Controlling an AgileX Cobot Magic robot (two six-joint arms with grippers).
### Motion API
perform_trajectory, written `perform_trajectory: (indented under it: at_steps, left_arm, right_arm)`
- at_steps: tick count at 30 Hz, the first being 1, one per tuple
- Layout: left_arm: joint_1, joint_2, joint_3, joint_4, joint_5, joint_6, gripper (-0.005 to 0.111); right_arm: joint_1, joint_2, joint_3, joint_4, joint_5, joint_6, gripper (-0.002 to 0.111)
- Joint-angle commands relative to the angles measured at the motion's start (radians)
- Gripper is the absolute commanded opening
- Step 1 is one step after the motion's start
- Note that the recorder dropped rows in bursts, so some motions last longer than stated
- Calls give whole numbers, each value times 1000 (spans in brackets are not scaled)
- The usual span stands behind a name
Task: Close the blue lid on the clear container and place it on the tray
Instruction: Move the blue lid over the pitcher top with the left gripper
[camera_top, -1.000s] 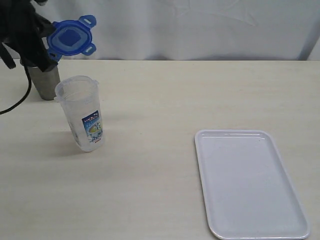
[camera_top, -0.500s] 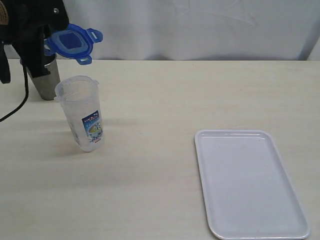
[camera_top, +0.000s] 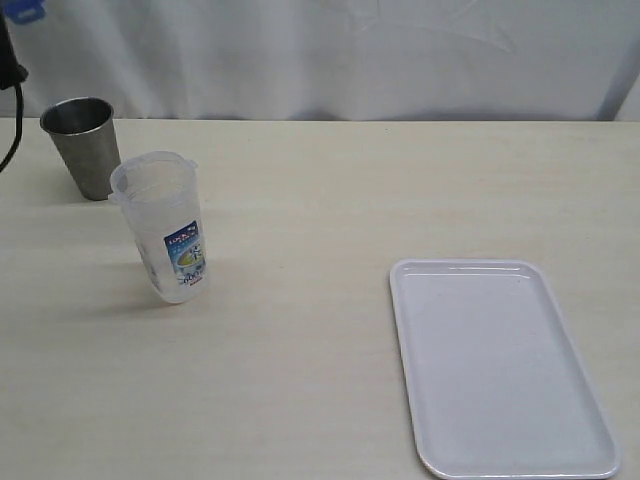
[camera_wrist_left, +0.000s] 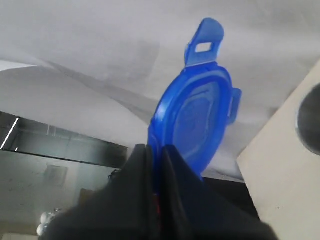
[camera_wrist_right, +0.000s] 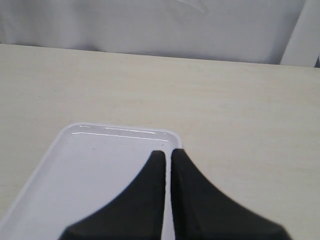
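Observation:
The clear container (camera_top: 165, 225) stands upright and uncovered on the left of the table, its printed label facing the front. A sliver of the blue lid (camera_top: 22, 10) shows at the top left corner of the exterior view. In the left wrist view the blue lid (camera_wrist_left: 197, 115) is on edge in the air, and my left gripper (camera_wrist_left: 156, 150) is shut on its rim. The white tray (camera_top: 500, 370) lies flat at the front right with nothing on it. My right gripper (camera_wrist_right: 167, 154) is shut and holds nothing, in the air in front of the tray (camera_wrist_right: 90, 165).
A grey metal cup (camera_top: 85, 145) stands just behind and left of the container; its rim (camera_wrist_left: 310, 120) also shows in the left wrist view. A black cable (camera_top: 10, 70) hangs at the left edge. A white cloth backs the table.
My left gripper has carried the blue lid up and to the left, from above the metal cup to almost out of the exterior view. Container, cup and tray have not moved.

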Motion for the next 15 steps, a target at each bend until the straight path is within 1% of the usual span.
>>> perform_trajectory:
  at_steps: [1, 4, 8, 11, 15]
  left_arm:
    - [-88, -4, 1, -51, 38, -14, 0]
    - [-144, 10, 4, -137, 84, 64, 0]
    - [-210, 13, 66, -169, 94, 184, 0]
    - [-227, 13, 114, -180, 94, 186, 0]
    - [-232, 13, 122, -244, 88, 186, 0]
  right_arm:
    - [1, -5, 2, -2, -1, -3, 4]
    - [1, -5, 2, -2, -1, -3, 4]
    - [1, -5, 2, -2, -1, -3, 4]
    - [1, -5, 2, -2, -1, -3, 4]
    - [1, -5, 2, -2, -1, -3, 4]
